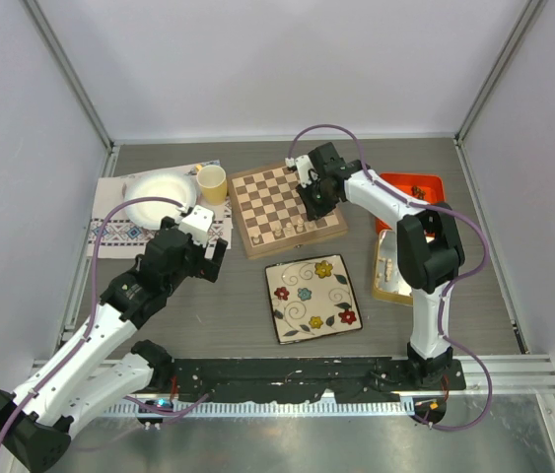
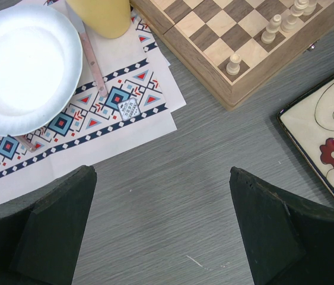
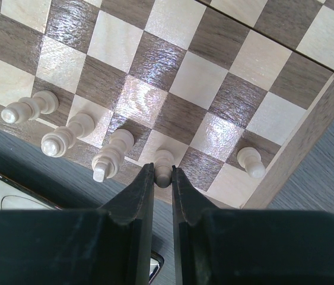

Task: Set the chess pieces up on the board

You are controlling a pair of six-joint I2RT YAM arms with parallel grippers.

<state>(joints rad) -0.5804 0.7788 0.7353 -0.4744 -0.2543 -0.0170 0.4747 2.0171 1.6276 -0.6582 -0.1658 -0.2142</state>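
Under both arms lies the grey surface (image 1: 208, 315), seen whole only from the top camera. Directly below the right pincer (image 3: 163, 178) sits the board (image 1: 277, 197). The left pincer (image 2: 161, 178) hangs spread wide over bare surface, holding nothing.

Ahead of it to the left, its wrist camera shows a patterned mat (image 2: 119, 107) carrying a white plate (image 2: 18, 59) and a yellow cup (image 2: 98, 15). Ahead to the right is the board's corner, and further right the edge of a flowered plate (image 2: 315, 124). Only the top camera shows an orange tray (image 1: 425, 182) beyond the right arm.

The right pincer is pinching a pale piece (image 3: 164, 163) in the row along the board's edge nearest it, fingers pressed to the piece's sides. Only the right wrist camera shows this contact; from above the arm hides it. Left of that pincer four more pale pieces (image 3: 66, 135) stand in the same row, and another (image 3: 251, 162) stands to its right near the board's corner.
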